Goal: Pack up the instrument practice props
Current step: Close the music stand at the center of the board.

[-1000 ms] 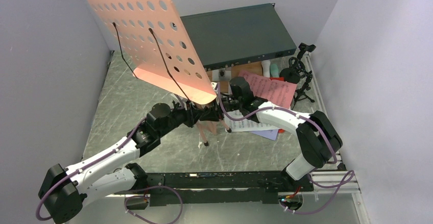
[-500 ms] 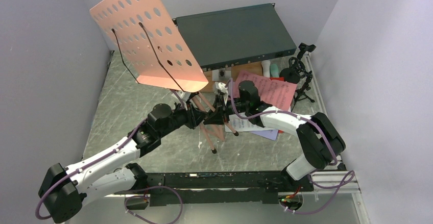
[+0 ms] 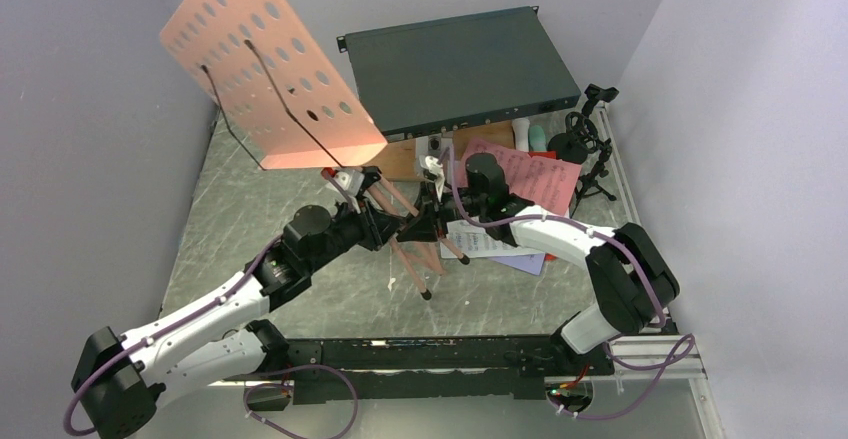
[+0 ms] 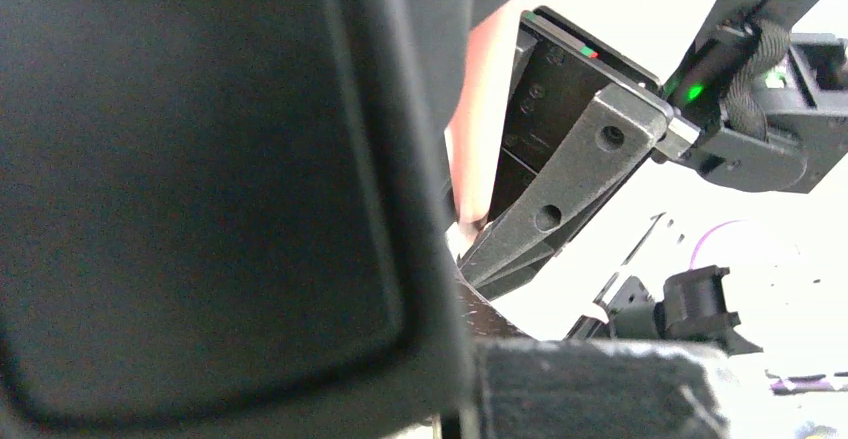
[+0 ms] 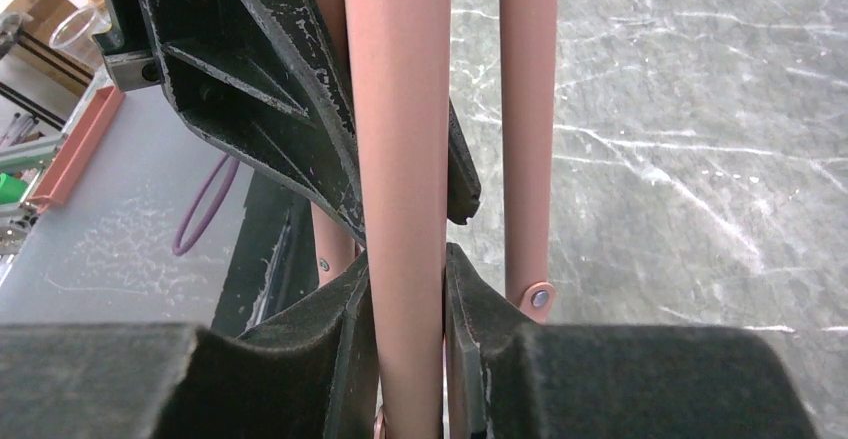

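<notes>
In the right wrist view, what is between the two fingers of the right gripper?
A salmon-pink tube of the music stand, clamped by the right gripper; the right wrist view shows it.

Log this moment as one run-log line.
music stand: tilted, gripped by both | left gripper: shut on stand | right gripper: shut on one leg | sheet-music pages, mic stand: on table
</notes>
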`<act>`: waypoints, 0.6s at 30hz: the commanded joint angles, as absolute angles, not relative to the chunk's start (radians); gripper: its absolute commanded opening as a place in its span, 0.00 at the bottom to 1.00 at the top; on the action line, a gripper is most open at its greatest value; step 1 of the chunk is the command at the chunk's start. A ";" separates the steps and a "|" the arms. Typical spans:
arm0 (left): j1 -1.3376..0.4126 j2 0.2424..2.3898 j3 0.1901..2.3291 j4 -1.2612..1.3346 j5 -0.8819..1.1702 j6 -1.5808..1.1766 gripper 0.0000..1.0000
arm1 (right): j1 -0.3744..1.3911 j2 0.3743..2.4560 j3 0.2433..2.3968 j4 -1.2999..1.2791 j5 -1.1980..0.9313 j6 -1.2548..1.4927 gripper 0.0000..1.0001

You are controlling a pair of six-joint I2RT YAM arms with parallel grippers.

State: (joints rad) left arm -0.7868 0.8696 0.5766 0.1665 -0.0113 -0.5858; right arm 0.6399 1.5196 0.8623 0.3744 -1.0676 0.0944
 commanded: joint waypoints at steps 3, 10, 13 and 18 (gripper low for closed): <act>-0.771 0.743 0.621 0.291 -0.256 -0.597 0.00 | 0.676 1.503 0.956 0.366 -1.063 0.205 0.00; -0.771 0.697 0.566 0.216 -0.379 -0.707 0.00 | 0.709 1.550 0.961 0.387 -1.032 0.280 0.00; -0.772 0.683 0.531 0.211 -0.414 -0.747 0.00 | 0.731 1.581 0.962 0.392 -1.019 0.300 0.00; -0.771 0.653 0.468 0.199 -0.468 -0.797 0.00 | 0.746 1.628 0.951 0.437 -1.011 0.359 0.00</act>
State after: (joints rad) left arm -0.7906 0.7078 0.4614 0.0715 -0.2241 -0.8978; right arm 0.7273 1.6203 0.9325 0.3672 -0.9825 0.2440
